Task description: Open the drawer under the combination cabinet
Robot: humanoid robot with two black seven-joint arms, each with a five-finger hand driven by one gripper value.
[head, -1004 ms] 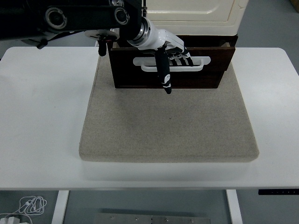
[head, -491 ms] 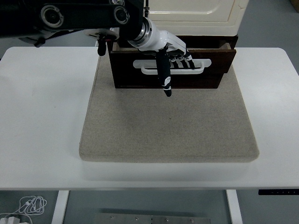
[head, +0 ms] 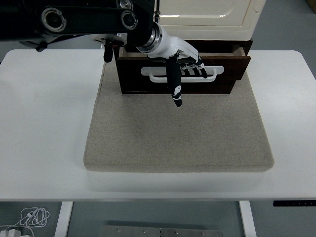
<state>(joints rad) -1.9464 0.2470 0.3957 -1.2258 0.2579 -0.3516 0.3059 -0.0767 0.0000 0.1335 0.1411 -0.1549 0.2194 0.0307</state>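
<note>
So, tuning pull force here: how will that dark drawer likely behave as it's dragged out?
The drawer looks like rigid wood, so it should probably slide without flexing. The left hand hooks the white handle slightly right of centre, so it may skew. The beige mat probably steadies the cabinet.

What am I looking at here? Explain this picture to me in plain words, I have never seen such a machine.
This is one picture from a camera high on a humanoid robot, looking down over its white table. On the table lies a beige mat, and on the mat's far end stands a cream cabinet with a dark wooden drawer beneath it. The black arm from the left ends in the left robot hand, whose fingers hook through the drawer's white handle; the thumb points down. The drawer looks slightly pulled out. No right arm shows.
</note>
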